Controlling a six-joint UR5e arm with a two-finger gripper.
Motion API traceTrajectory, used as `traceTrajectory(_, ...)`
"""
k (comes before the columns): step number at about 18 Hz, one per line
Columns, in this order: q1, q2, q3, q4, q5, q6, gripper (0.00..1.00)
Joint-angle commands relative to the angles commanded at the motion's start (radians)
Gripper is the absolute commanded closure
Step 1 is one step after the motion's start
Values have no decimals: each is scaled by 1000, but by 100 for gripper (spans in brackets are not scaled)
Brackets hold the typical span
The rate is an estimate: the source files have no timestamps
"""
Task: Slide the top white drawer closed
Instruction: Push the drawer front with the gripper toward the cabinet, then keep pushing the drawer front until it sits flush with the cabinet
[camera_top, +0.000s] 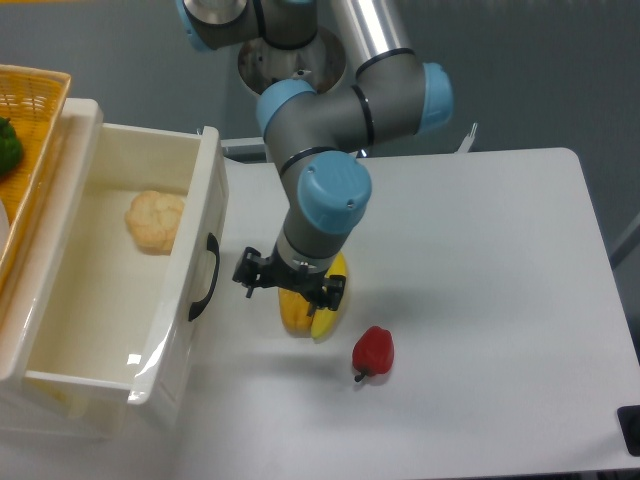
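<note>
The top white drawer (196, 215) stands pulled out at the left of the table. Its curved black handle (205, 276) faces right on the front panel. A pale, lumpy cauliflower (155, 220) lies inside it. My gripper (290, 283) hangs just right of the drawer front, a short gap away from the handle and touching nothing. Its black finger links splay out on both sides of the wrist, so it looks open. The fingertips show below the wrist.
A yellow banana (314, 321) lies on the table right under the gripper. A red pepper (373, 351) sits to its lower right. A yellow wicker basket (40, 92) holding a green pepper (7, 146) rests on top, behind the drawer.
</note>
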Motion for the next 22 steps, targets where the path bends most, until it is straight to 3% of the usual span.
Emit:
traceTrajectory(8,-29,-58,-5,28,-2,-5,0)
traceTrajectory(22,-75,-57,-9,26,-5,-9,0)
